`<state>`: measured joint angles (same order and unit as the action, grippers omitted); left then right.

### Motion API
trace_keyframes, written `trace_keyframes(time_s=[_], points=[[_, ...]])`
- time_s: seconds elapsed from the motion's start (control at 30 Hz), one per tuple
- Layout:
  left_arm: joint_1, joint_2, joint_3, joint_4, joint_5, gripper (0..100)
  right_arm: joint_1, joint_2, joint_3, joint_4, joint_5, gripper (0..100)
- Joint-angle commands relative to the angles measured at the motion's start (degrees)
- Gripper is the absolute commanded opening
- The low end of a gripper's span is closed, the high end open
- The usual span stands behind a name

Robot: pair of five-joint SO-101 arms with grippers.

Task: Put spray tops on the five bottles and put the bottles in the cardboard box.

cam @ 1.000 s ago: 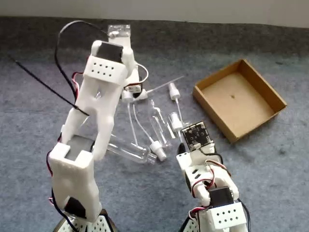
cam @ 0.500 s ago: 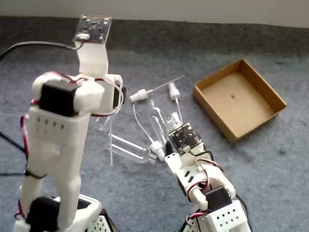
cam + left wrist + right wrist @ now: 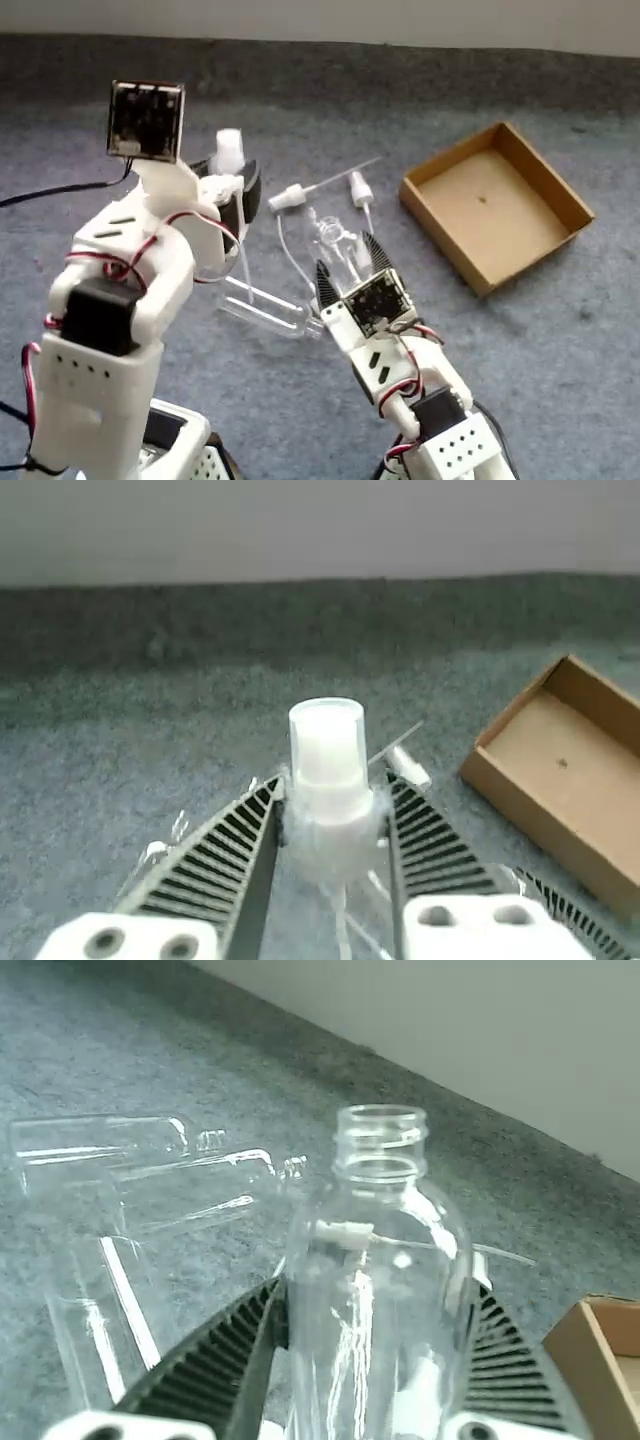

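Left arm has come up off the surface in the last second, left jaws clamped on a spray top point(image 3: 326, 765), dip tube hanging below them. Right arm has pushed into the pile; right jaws now hold a bottle point(image 3: 375, 1260) upright between them, neck open above. Judgement: both parts in hand, ready to join; cardboard box point(image 3: 495, 205) off beyond the right jaws, no bottle in it yet.

Reads soft, diffuse, moderately bright. Weak shadow on the grey surface point(image 3: 560, 340) beside the cardboard box point(image 3: 450, 157). Streaky glare on the clear bottle point(image 3: 375, 1290); white spray top point(image 3: 327, 750) slightly washed out.
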<state>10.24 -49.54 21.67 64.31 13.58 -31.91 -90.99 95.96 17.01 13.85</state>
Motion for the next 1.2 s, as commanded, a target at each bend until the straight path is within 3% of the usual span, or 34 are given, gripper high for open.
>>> trace_keyframes(time_s=[0.0,0.13,0.37,0.67,1.17], points=[[2.24,-6.9,8.84,-20.92,-0.62,6,-0.66,-0.75,3.91,-2.51,-2.9,22.4],[6.37,-7.34,13.32,-30.68,-0.53,6,-0.4,-0.75,3.91,-2.51,-12.48,22.4],[12.26,-7.16,13.85,-42.9,-0.53,6,-0.75,-0.75,4.44,-2.51,-15.65,22.4],[14.2,2.15,14.55,-49.85,-0.62,6,-0.75,-0.75,4.53,-2.42,-6.42,22.4],[15.6,4.53,20.53,-50.55,-0.44,6,-0.66,-0.75,4.53,-2.51,-7.65,22.4]])
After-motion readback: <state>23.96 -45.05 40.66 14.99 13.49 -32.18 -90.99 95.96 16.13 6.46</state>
